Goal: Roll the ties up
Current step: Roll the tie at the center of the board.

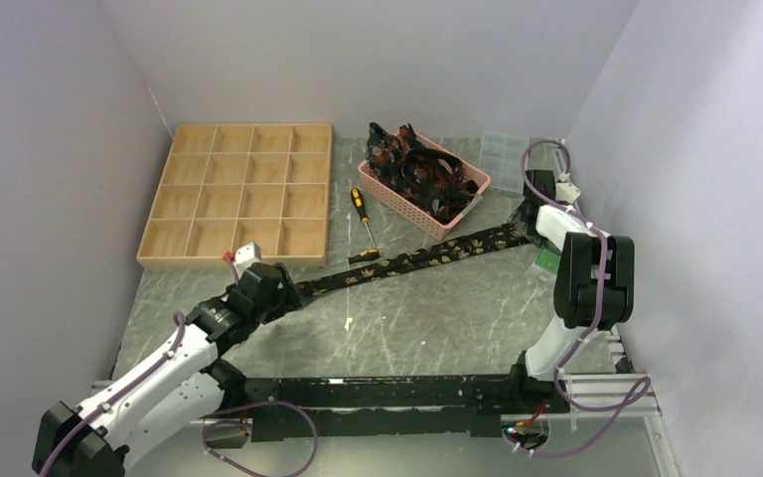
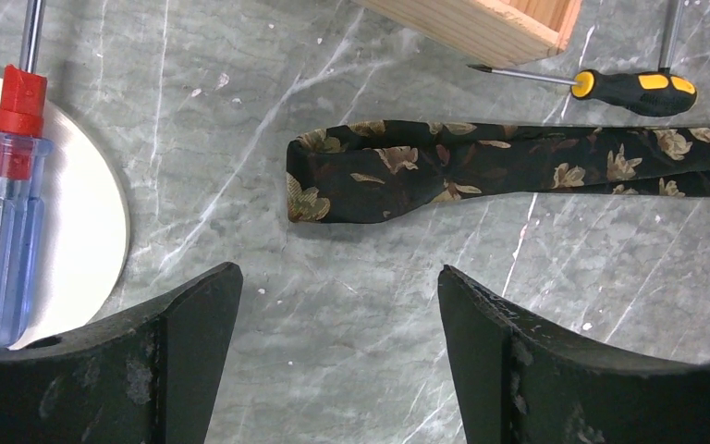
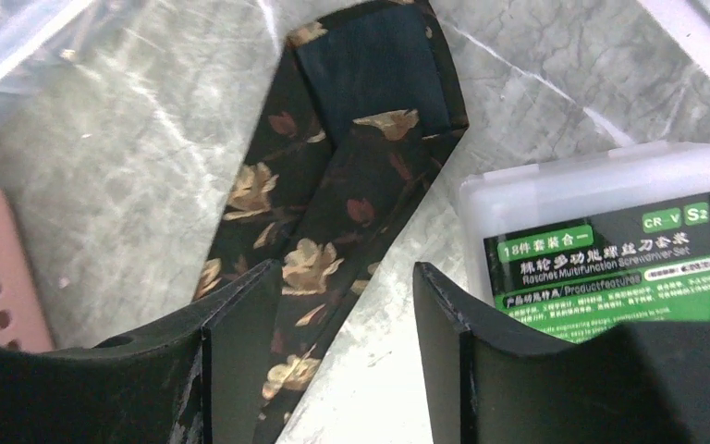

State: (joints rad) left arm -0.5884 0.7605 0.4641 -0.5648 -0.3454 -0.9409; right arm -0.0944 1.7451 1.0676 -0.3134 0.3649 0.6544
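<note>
1. One tie (image 1: 407,260), black with tan-gold flowers, lies stretched flat on the grey marbled worktop (image 1: 437,318). It runs diagonally from front-left to back-right.
2. Its near end sits just ahead of the left hand (image 2: 337,287). That hand is spread wide over bare worktop, clear of the fabric and gripping nothing.
3. Its far end, with the plain dark back face turned up, lies at the right hand (image 3: 347,277). The fingers stand partway apart. The tie passes under one finger and through the gap, with no pinch visible.
4. More ties (image 1: 427,174) are heaped in a pink perforated basket (image 1: 387,189) at back centre.
5. A yellow-and-black screwdriver (image 1: 363,214) lies just beside the stretched tie, between the basket and a wooden compartment tray (image 1: 238,189) at back-left.
6. A clear case with a green-labelled ratchet screwdriver set (image 3: 610,250) sits just beside the right hand. A clear plastic organiser (image 1: 505,154) is at back-right.
7. The left wrist view shows a blue-and-red screwdriver (image 2: 0,250) lying across a white disc (image 2: 92,231).
</note>
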